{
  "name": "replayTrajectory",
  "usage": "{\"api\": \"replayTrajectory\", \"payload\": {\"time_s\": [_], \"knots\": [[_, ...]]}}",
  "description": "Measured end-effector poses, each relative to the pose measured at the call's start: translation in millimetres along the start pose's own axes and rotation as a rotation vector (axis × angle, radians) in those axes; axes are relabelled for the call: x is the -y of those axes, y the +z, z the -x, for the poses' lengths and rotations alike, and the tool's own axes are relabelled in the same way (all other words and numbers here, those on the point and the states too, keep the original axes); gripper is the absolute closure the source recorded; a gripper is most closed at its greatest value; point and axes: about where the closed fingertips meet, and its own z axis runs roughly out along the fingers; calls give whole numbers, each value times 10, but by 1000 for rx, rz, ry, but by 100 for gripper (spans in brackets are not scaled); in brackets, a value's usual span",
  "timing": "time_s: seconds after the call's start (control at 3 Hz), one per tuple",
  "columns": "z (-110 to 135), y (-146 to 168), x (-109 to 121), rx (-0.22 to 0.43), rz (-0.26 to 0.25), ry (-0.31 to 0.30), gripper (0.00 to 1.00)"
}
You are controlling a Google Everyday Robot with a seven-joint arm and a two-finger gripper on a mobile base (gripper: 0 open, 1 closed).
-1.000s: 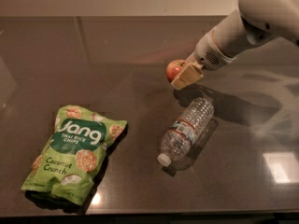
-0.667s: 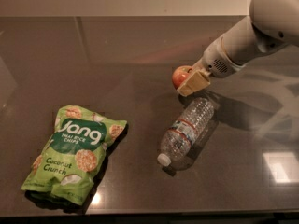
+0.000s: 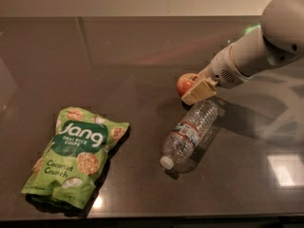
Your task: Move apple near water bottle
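A dark, glossy bench [image 3: 118, 65] seen from above its front edge. A white robot arm [image 3: 256, 51] reaches in from the back-right corner. Its tool [image 3: 190, 91] is opening around the apple [image 3: 184, 83], with one cream-coloured finger lying across the apple's front-right side; the other finger is hidden behind the fruit.

The apple is right of the bench's middle, just behind the base of the water bottle [image 3: 190, 132]. It looks very close to the bottle, perhaps touching. Whether it rests on the bench or hangs slightly above it cannot be told.

The task seems almost done, and what remains is to finish the release. To do it well, make sure the apple sits firmly on the bench as the tool keeps opening slowly, then lift straight up. Both things are round and could roll, so the finger should not brush the bottle.

The apple is small and round, red-orange with a paler yellow patch on top. The clear, ribbed bottle lies on its side, its white cap pointing toward the front edge. A green snack bag [image 3: 78, 156] lies well apart, near the front-left corner.
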Motion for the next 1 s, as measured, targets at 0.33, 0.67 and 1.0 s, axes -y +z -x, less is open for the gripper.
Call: {"api": "replayTrajectory", "payload": {"time_s": [0.33, 0.67, 1.0], "knots": [[-14, 47, -14, 8, 5, 11, 36], [-14, 86, -17, 11, 8, 15, 12], [-15, 106, -18, 10, 11, 18, 0]]}}
